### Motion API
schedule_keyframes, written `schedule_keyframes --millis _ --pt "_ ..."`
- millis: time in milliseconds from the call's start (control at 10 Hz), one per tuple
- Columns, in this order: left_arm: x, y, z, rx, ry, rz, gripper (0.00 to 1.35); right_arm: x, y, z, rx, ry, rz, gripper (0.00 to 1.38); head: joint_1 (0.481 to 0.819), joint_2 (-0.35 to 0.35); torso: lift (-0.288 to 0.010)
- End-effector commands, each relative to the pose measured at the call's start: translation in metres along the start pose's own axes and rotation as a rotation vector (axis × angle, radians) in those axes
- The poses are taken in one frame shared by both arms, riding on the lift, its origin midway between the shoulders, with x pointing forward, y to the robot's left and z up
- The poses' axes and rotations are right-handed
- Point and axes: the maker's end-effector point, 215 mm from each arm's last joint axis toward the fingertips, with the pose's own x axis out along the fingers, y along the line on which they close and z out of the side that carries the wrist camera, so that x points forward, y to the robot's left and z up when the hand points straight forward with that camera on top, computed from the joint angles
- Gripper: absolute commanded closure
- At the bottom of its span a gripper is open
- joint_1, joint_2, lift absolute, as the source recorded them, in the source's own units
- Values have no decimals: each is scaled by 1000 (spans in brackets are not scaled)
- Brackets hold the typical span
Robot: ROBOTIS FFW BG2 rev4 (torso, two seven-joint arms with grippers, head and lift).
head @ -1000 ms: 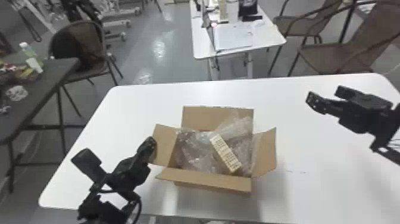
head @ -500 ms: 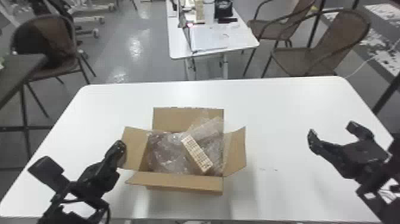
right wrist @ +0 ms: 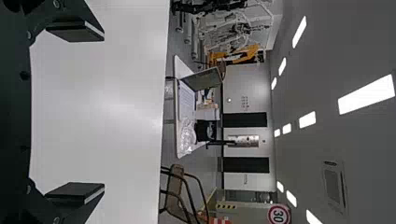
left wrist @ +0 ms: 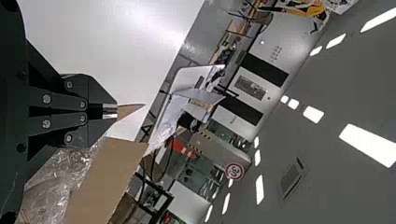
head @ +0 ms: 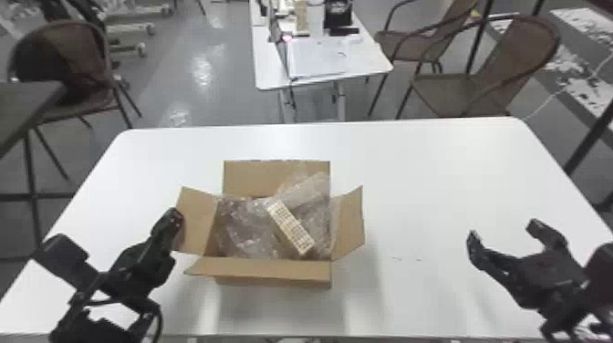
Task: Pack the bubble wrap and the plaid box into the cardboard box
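The broad white rectangular table (head: 433,159) lay under everything, and the open brown cardboard box (head: 273,282) stood on it near the robot, its flaps splayed outward. I judged a hard pull towards nine o'clock the chief danger, since it could slide the light box or crease its wall.

The slim black left gripper (left wrist: 110,111) was at the box's nine o'clock, its arm coming in from seven; its flat fingers were drawn narrow, pinching the upright tan side flap (head: 196,221). The matching black right gripper (head: 505,231) hung over the table well apart at three o'clock, its arm coming in from four; its fingers were spread wide, with nothing between them.

The crinkled clear bubble wrap (head: 248,226) filled the box and bulged up towards one o'clock, near the far flap (head: 253,178). That springy hump would probably push back at closing, or snag under a folding flap.

The small cream-and-brown patterned plaid box (head: 290,228) lay tilted on the wrap inside, pointing from eleven to five o'clock. If the padding shifted, it might slip or prop up a flap.
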Motion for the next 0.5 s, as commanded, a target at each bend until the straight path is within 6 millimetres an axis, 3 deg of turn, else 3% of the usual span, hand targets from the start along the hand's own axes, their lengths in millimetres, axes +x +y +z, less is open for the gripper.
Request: schedule_keyframes --millis 0,400 --pt "6 4 2 11 -10 13 1161 2 4 -7 10 12 9 157 695 105 -119" --pt "-14 66 20 35 -158 307 1161 4 6 -9 25 16 18 157 695 159 -119"
